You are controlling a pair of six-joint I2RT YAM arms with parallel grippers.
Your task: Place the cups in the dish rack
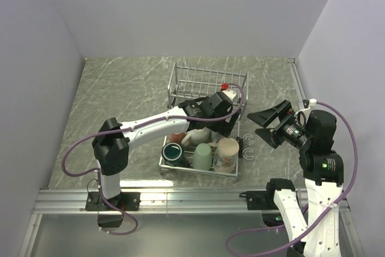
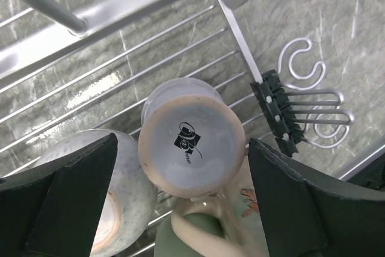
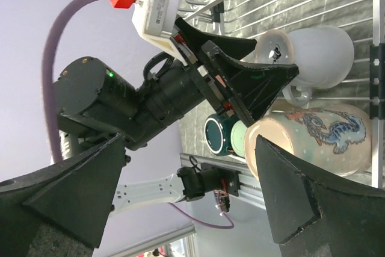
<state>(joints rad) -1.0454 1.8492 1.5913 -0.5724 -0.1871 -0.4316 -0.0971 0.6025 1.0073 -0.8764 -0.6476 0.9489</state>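
The silver wire dish rack (image 1: 178, 75) stands at the table's centre. In its near part sit a dark teal cup (image 1: 174, 152), a light green cup (image 1: 203, 156) and a tan cup with a dragon print (image 1: 227, 154). A salmon-red cup (image 1: 177, 137) is partly hidden under the left arm. My left gripper (image 1: 207, 130) is open over the rack. In the left wrist view its jaws (image 2: 181, 148) straddle an upside-down pale blue cup (image 2: 191, 142) without touching it, beside a pale speckled cup (image 2: 123, 191). My right gripper (image 1: 260, 124) is open and empty, right of the rack.
The rack's upright slotted section (image 1: 207, 79) stands at the far side. A black clip and wire hooks (image 2: 301, 118) hang on the rack's right side. The metal rail (image 1: 180, 200) runs along the near edge. The right wrist view shows the tan cup (image 3: 313, 133) and teal cup (image 3: 219, 135).
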